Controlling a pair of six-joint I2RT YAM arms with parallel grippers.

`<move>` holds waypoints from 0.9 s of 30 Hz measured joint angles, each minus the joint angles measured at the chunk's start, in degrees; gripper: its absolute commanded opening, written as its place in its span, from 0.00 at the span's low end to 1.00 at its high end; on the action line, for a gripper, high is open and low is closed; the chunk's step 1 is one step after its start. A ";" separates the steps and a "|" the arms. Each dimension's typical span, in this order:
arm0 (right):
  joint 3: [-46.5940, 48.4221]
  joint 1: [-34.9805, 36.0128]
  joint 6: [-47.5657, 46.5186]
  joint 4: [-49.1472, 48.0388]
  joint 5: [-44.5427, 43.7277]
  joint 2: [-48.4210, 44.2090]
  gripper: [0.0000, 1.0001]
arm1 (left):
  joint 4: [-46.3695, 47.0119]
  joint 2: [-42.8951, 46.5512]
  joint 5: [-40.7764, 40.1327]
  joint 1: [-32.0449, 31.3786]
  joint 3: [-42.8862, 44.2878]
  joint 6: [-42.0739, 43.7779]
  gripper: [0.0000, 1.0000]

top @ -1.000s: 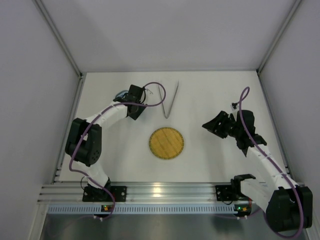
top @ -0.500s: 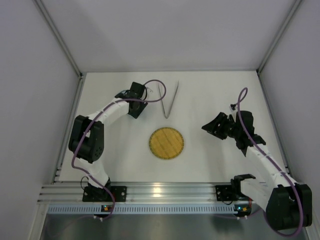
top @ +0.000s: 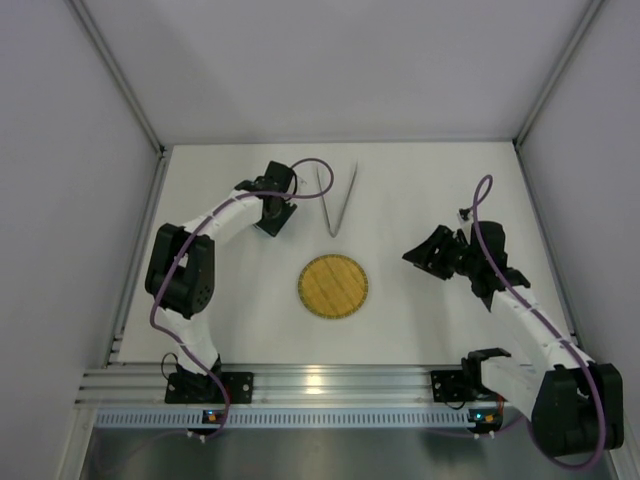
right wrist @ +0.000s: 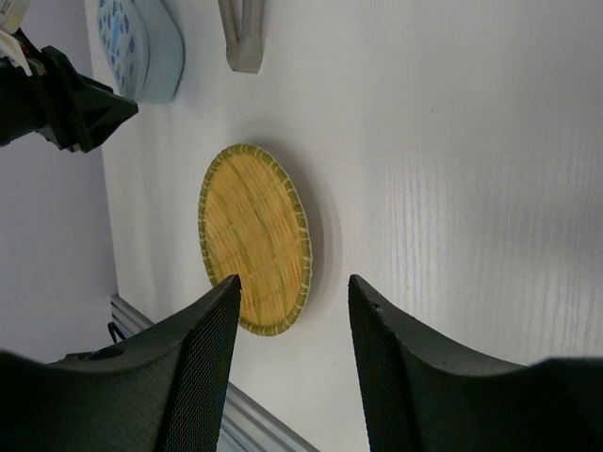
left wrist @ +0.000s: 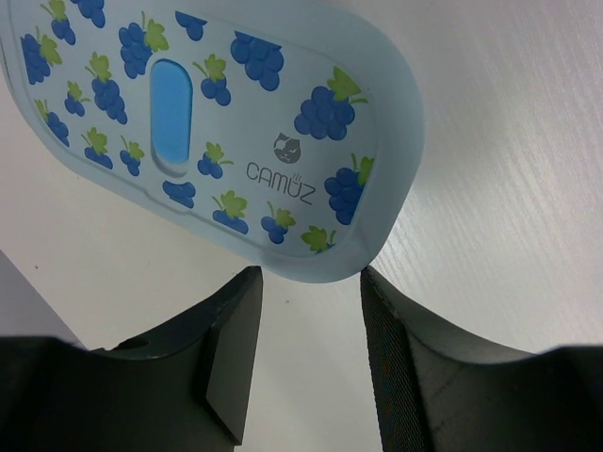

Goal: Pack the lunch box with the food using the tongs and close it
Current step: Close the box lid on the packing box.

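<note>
The lunch box is light blue, and its lid, printed with blue grapes, is on. It lies on the white table. Its rounded near end reaches just to the tips of my left gripper, which is open and grips nothing. From above, my left gripper hides the box. The silver tongs lie in a narrow V to the right of it, with their joined end in the right wrist view. My right gripper is open and empty at mid-right, its fingers framing a plate's edge and bare table. No food is in view.
A round yellow woven plate sits empty at the table's centre, also in the right wrist view as the plate. The lunch box and my left arm show at that view's top left. Grey walls close in the table.
My left gripper has stayed nearly in place over the lunch box. The right arm has barely moved. Both grippers stay open.
</note>
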State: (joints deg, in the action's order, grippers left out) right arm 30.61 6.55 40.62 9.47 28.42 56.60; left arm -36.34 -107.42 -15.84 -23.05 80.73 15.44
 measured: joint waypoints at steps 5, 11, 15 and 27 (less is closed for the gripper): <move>0.00 0.00 -0.13 -0.02 0.00 0.37 0.49 | -0.98 -0.33 -0.24 0.00 0.94 -0.59 0.51; 0.00 0.00 -0.13 -0.02 0.04 0.61 0.49 | -1.57 -1.18 -0.85 0.00 1.16 -0.81 0.51; 0.00 0.00 -0.13 -0.02 0.13 1.01 0.49 | -2.10 -2.01 -1.88 -0.02 1.97 -1.01 0.51; -0.24 0.00 -0.17 -0.04 0.15 1.22 0.49 | -3.43 -2.38 -5.77 0.04 3.76 -2.56 0.52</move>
State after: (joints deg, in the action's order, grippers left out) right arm 30.37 6.55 40.45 9.43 28.58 57.82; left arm -39.77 -109.80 -21.61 -23.00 84.49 12.88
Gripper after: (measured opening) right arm 0.491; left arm 0.516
